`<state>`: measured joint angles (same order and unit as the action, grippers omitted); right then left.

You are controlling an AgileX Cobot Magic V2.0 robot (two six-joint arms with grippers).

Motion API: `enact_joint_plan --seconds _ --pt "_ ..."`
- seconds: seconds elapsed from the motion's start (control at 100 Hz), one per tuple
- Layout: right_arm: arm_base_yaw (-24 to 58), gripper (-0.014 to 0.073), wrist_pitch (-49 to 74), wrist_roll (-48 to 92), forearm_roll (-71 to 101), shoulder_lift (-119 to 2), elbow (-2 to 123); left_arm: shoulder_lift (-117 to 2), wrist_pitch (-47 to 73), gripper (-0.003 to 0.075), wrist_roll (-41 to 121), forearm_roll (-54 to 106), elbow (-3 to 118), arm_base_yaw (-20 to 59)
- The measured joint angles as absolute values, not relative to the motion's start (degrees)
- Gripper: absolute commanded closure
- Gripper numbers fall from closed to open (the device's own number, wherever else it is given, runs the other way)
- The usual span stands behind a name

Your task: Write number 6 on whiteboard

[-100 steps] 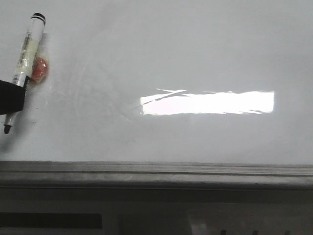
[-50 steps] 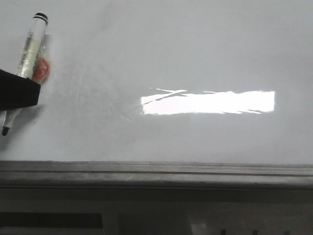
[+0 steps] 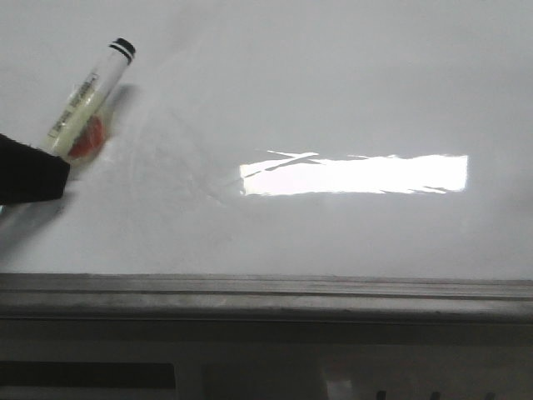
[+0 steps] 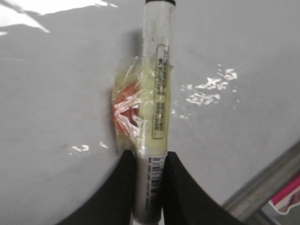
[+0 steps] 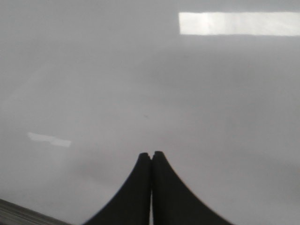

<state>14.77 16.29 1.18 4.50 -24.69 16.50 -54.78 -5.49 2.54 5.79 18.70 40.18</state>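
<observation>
— The whiteboard (image 3: 333, 100) lies glossy and bare, a bright strip of light reflection (image 3: 354, 175) across its middle and a grey edge rail (image 3: 266, 293) along the near side. I see no number 6 on it, not one stroke.

— Where's the marker (image 3: 87, 100)?

— At the board's left, pinched in the left gripper (image 4: 149, 161); its two black fingers clamp the barrel just below a red-orange blob (image 4: 126, 110) taped to it. The capped end tilts up and away; the tip is hidden below the gripper in the front view.

— And the other arm?

— The right gripper (image 5: 151, 157) hangs over blank board, fingers pressed together on nothing.

— So how to write it well?

— I'd say bring the tip down squarely, press lightly, then draw the long curve before closing the loop, holding the tilt steady so the line doesn't skip.
</observation>
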Motion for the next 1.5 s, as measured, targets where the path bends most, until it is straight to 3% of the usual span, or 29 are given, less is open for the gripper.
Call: enact_joint_plan --seconds 0.18,0.42,0.62,0.87,1.01,1.08,1.19,1.25,1.32,1.44,1.5 --pt "24.9 0.0515 16.9 1.2 4.5 -31.4 23.3 -54.5 -7.1 0.0741 2.5 -1.4 19.5 46.2" --pt "42.7 0.0242 16.1 1.2 4.5 -41.4 31.1 -54.5 -13.1 0.0741 2.5 -6.6 19.7 51.2" --pt "53.0 0.0231 11.1 1.2 4.9 -48.0 34.0 -54.5 -13.5 0.0741 2.5 -12.0 19.7 53.5" --pt "56.9 0.0231 5.1 1.4 9.2 -54.9 35.1 -54.5 -13.6 0.0741 2.5 -15.6 19.7 56.5" --pt "57.5 0.0284 3.1 1.4 11.6 -56.4 35.1 -54.5 -13.6 0.0741 2.5 -15.7 19.7 57.1" --pt "57.5 0.0392 2.8 1.4 12.3 -56.9 35.1 -54.5 -13.6 0.0741 2.5 -15.7 19.7 57.1" --pt "57.6 0.0635 2.5 1.4 13.5 -57.4 35.1 -54.5 -13.6 0.074 2.5 -15.8 19.7 57.1" --pt "57.6 0.0659 2.3 1.4 13.8 -57.5 35.2 -54.6 -13.5 0.0728 2.7 -15.9 19.7 57.1" --pt "57.6 0.0657 2.3 1.4 14.2 -57.5 35.2 -54.6 -13.4 0.0647 2.8 -16.0 19.7 57.1" --pt "57.6 0.0657 2.3 1.4 14.2 -57.6 35.2 -54.6 -13.7 0.0377 2.8 -16.0 19.7 57.1" --pt "57.6 0.0657 2.3 1.4 14.2 -57.8 35.2 -54.6 -14.1 0.0301 2.8 -15.4 19.7 57.1"
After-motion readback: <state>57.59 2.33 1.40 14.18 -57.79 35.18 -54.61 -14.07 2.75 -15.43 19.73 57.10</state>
